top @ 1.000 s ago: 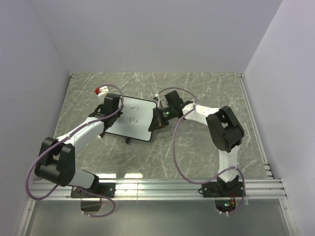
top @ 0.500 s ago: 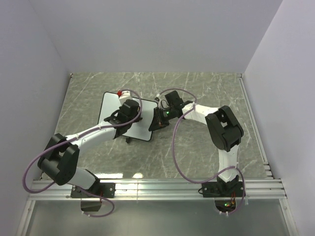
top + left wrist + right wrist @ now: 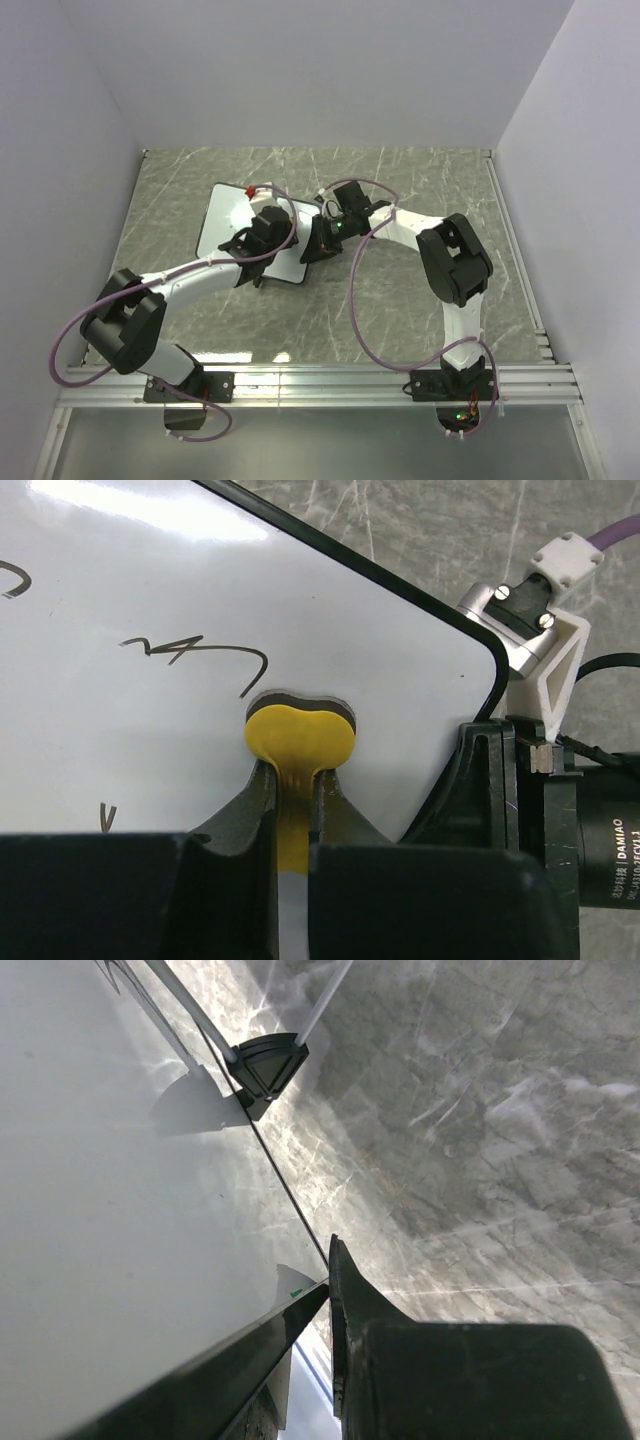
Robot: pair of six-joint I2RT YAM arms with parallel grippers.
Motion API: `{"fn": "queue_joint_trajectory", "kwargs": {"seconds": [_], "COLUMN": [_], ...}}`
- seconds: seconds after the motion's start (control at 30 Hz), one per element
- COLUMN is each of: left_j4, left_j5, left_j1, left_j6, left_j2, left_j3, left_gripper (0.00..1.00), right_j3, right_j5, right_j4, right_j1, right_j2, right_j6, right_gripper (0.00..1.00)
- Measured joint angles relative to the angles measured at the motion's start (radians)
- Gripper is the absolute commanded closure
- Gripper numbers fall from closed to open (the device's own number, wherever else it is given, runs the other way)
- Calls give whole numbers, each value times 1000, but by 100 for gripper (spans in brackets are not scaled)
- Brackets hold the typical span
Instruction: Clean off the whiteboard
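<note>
**Eraser on the board, both hands busy**

Your whiteboard (image 3: 225, 215) sits on the grey marbled desk (image 3: 420, 190), left of centre and toward the far side, turned a little so its corners point off square. From above you cannot tell whether it lies flat or is tipped up.

Your left hand (image 3: 293, 790) is pinched narrow on a yellow eraser (image 3: 300, 735). The fingers squeeze the eraser's stem and its rounded yellow head bulges out past the tips. A dark layer under the yellow presses against the white face of the board. The eraser is on the right part of the board, near the right edge.

Black scribbles (image 3: 190, 652) are on the face just beyond the eraser, close to it but not touching. More marks lie further left (one of them is cut off at the edge of the left wrist view).

Your right hand (image 3: 330, 1280) is at the board's right edge with its fingers nearly together, one on each side of the thin black frame, so it grips the board itself. In the overhead view that hand sits just right of the left hand, with both arms reaching in over the desk.
</note>
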Motion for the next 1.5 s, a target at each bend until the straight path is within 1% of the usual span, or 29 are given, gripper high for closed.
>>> {"fn": "queue_joint_trajectory", "kwargs": {"seconds": [0.13, 0.23, 0.47, 0.6, 0.8, 1.0, 1.17, 1.27, 1.37, 1.5], "left_j4": [48, 74, 12, 3, -22, -56, -32, -30, -56, -87], "left_j5": [46, 83, 79, 81, 85, 101, 112, 71, 18, -27], "left_j1": [48, 127, 252, 332, 472, 570, 568, 523, 438, 297], "left_j6": [-36, -72, -173, -217, -251, -259, -235, -201, -163, -121], "left_j2": [-40, -86, -96, -97, -96, -69, -68, -68, -64, -33], "left_j3": [-61, -121, -108, -114, -154, -205, -216, -215, -193, -130], "left_gripper": [99, 100, 100, 100, 100, 100, 100, 100, 100, 100], "right_j3": [3, 3, 19, 46, 76, 76, 76, 76, 76, 94], "right_j5": [-2, -1, 6, 16, 39, 60, 60, 58, 59, 76], "right_j4": [-3, -3, -8, -25, -42, -44, -48, -51, -54, -61], "right_j1": [5, 6, 10, 16, 29, 32, 32, 26, 16, -1], "right_j2": [0, 0, -6, -7, -17, -43, -51, -51, -51, -50], "right_j6": [4, 4, 10, 11, -16, -48, -56, -56, -56, -53], "right_gripper": [100, 100, 100, 100, 100, 100, 100, 100, 100, 100]}}
